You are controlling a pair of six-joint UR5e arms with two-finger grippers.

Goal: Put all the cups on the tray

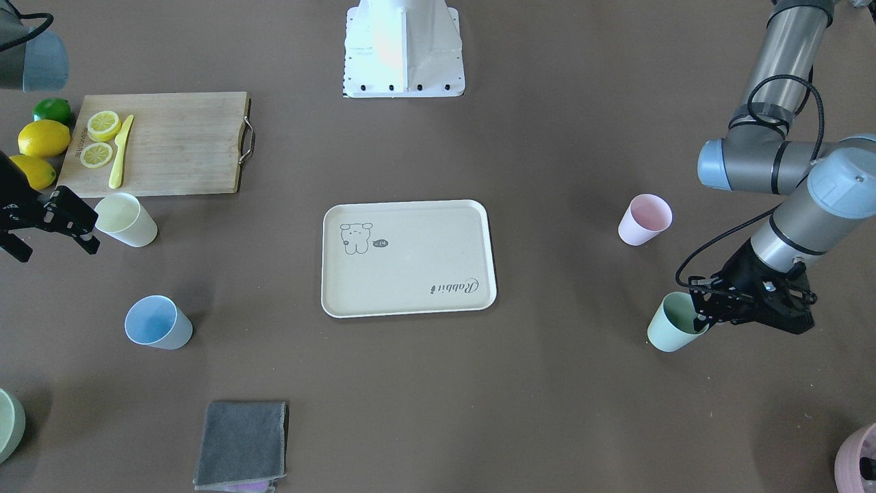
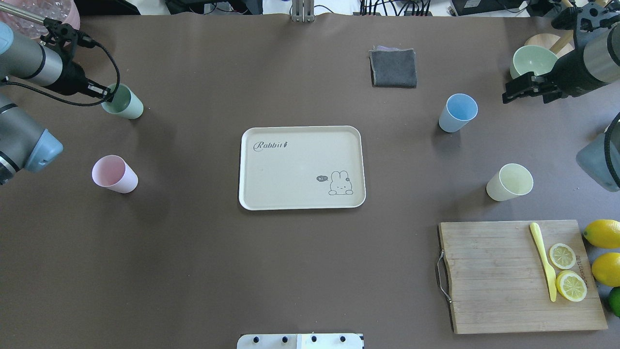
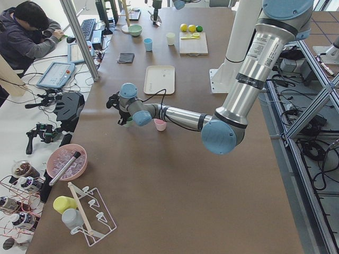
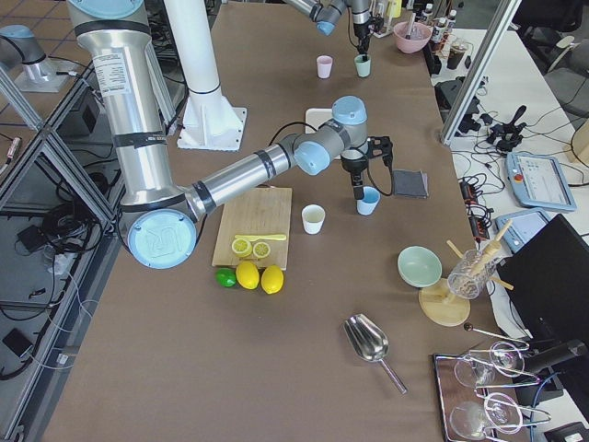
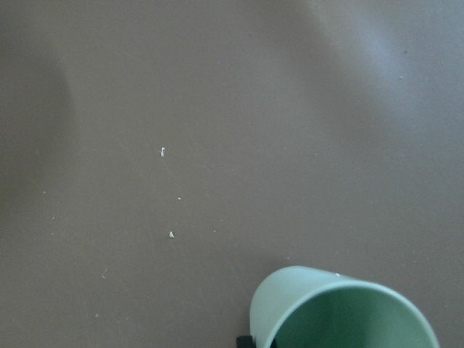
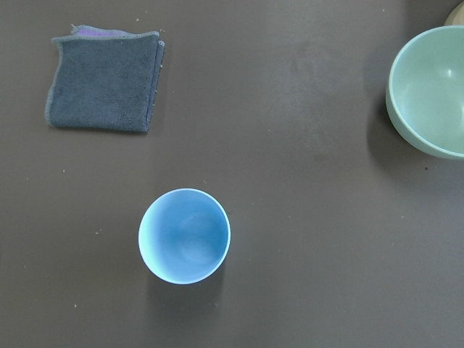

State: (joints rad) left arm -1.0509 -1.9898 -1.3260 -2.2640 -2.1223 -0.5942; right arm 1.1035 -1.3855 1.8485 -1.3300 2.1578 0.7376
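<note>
So the left claw (image 1: pixel 699 320) was right down at the mint green cup (image 1: pixel 667 332), fingertips at the rim on the side facing the arm. The wrist cam only caught a sliver of black next to the cup wall, but the jaws were nearly shut and had actually clamped on it. The pink cup (image 1: pixel 645 219) stood near that claw, toward the robot's base, untouched.

The right claw (image 1: pixel 56 252) was spread wide and had nothing in it, hanging above the table. The blue cup (image 6: pixel 184 235) stood upright below it, apart from the fingers and in plain view of its wrist cam. A folded gray cloth (image 6: pixel 105 80) lay off to one side of that cup and a green bowl (image 6: pixel 431 90) to the other. The yellow cup (image 1: pixel 126 219) was on the base side of that claw, just beside the wooden cutting board (image 1: pixel 171 144).

The tray (image 1: pixel 410 274) sat well apart from both claws, roughly midway between them, and all four cups were on the bare table.
</note>
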